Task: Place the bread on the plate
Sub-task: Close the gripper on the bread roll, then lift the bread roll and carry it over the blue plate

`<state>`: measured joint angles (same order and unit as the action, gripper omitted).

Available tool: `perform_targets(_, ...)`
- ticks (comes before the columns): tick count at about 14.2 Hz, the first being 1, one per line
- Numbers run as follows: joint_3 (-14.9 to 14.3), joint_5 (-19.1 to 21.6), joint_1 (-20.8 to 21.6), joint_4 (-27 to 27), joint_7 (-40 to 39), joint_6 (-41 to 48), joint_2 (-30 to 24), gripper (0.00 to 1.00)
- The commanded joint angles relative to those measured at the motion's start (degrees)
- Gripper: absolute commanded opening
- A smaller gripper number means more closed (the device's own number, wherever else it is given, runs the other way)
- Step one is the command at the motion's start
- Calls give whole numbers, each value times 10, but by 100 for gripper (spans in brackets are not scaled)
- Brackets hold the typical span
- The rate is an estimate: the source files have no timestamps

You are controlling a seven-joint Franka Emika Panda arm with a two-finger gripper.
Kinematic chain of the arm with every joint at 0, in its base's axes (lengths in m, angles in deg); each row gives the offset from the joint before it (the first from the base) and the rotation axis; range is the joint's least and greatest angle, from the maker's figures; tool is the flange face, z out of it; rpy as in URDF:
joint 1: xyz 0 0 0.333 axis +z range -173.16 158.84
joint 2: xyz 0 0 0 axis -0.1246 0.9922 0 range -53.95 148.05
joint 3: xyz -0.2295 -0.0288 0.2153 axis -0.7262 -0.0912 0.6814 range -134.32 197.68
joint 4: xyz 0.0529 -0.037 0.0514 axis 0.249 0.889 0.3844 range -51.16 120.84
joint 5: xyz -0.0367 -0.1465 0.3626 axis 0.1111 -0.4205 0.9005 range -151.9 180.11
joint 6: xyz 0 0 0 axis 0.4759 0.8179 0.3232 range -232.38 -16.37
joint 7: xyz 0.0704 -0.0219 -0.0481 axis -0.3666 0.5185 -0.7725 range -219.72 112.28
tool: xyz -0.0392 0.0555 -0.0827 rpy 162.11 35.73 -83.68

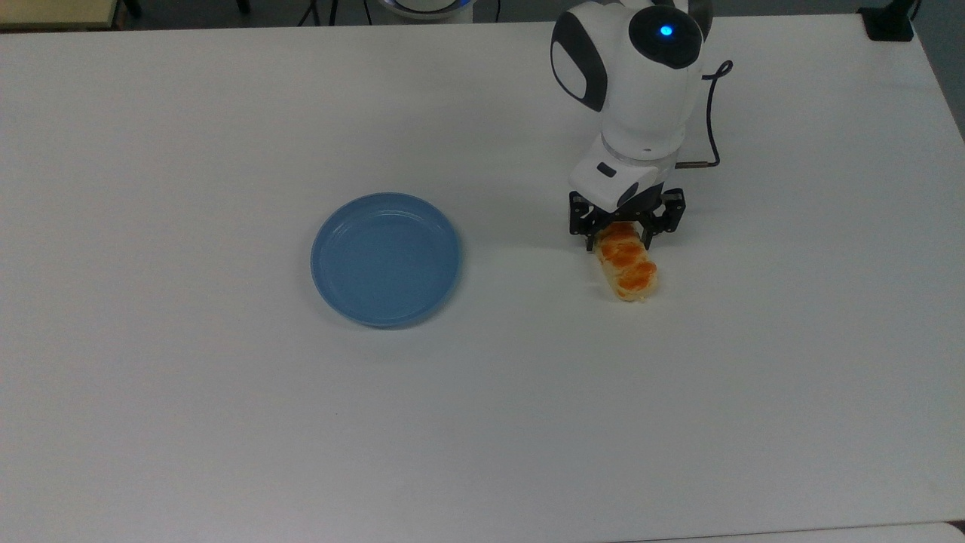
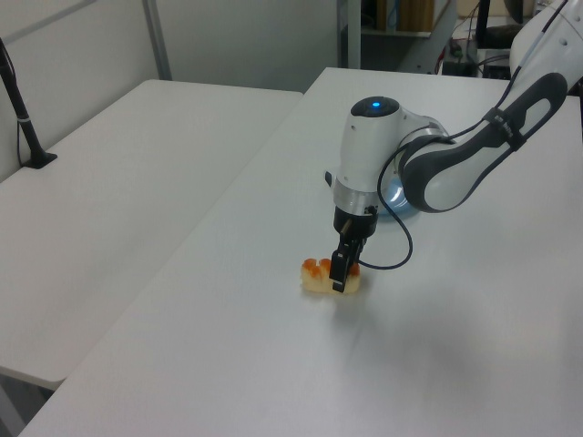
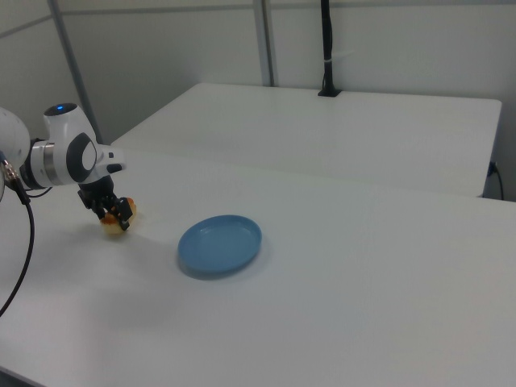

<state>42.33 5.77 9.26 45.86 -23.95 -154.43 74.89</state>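
1. Plate: light blue, round, nothing on it. Sits flat on the white surface, roughly mid-surface in the top view, far edge of the surface well behind it. Also seen in the right view and partly behind the arm in the left view.
2. Bread: small tan loaf with orange bumps, lying on the surface well apart from the plate, on the top view's right, toward the far edge. Its long axis runs slightly diagonal in the top view. In the left view it sits in front of the plate.
3. Pincer: pointed down over the far end of the bread, fingers spread, one either side of the loaf. Not closed on it as far as the top view shows; contact can't be confirmed. Left view has a finger in front of the loaf, right down at the surface.
4. Arm: white, blue light on top, cable looped on the top view's right.
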Motion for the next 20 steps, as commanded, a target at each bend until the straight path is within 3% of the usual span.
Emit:
perform_targets(1, -5, -13, 7, -21, 11, -1, -2, 43)
perform_targets(3, -9, -12, -4, -29, 7, 50, -31, 41)
perform_targets(5, -10, -8, -46, -29, -34, 114, -77, 41)
perform_targets(10, -11, -5, -160, -28, -137, 190, -132, 41)
perform_targets(16, -15, -12, -241, 0, -211, 195, -117, 41)
perform_targets(20, -16, -36, -246, 1, -202, 156, -69, 41)
